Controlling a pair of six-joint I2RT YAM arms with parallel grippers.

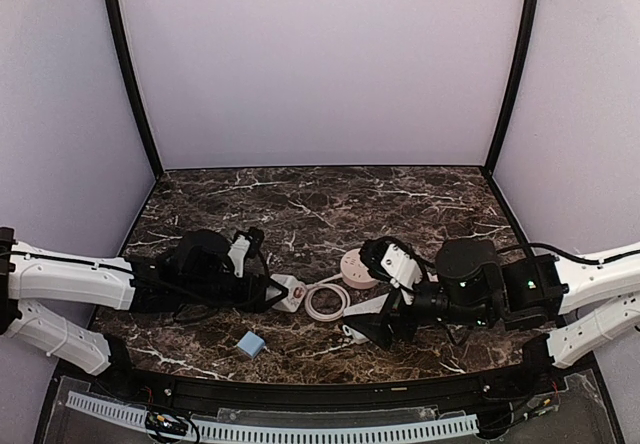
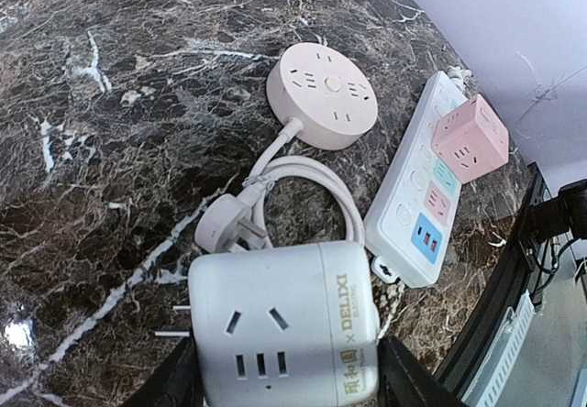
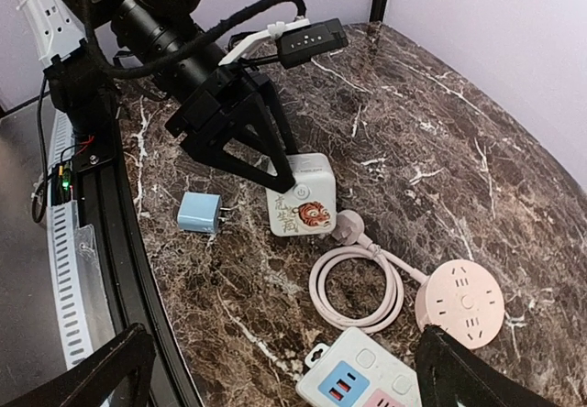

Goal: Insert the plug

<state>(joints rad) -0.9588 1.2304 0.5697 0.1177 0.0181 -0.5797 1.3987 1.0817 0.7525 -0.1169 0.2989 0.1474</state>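
Observation:
My left gripper (image 1: 272, 292) is shut on a white cube socket (image 2: 284, 334) with two metal prongs on its left side, holding it low over the table. The cube also shows in the right wrist view (image 3: 301, 196) with a tiger sticker. A pale pink plug (image 2: 225, 225) lies just beyond the cube; its coiled cord (image 2: 312, 182) runs to a round pink socket (image 2: 321, 95). A white power strip (image 2: 413, 196) with a pink cube adapter (image 2: 470, 137) lies to the right. My right gripper (image 3: 284, 343) is open, above the strip (image 3: 367, 381).
A small blue charger (image 3: 199, 212) lies near the table's front edge, left of the white cube; it also shows in the top view (image 1: 251, 344). The black front rail (image 1: 320, 389) runs along the near edge. Purple walls enclose the marble table (image 1: 330, 199).

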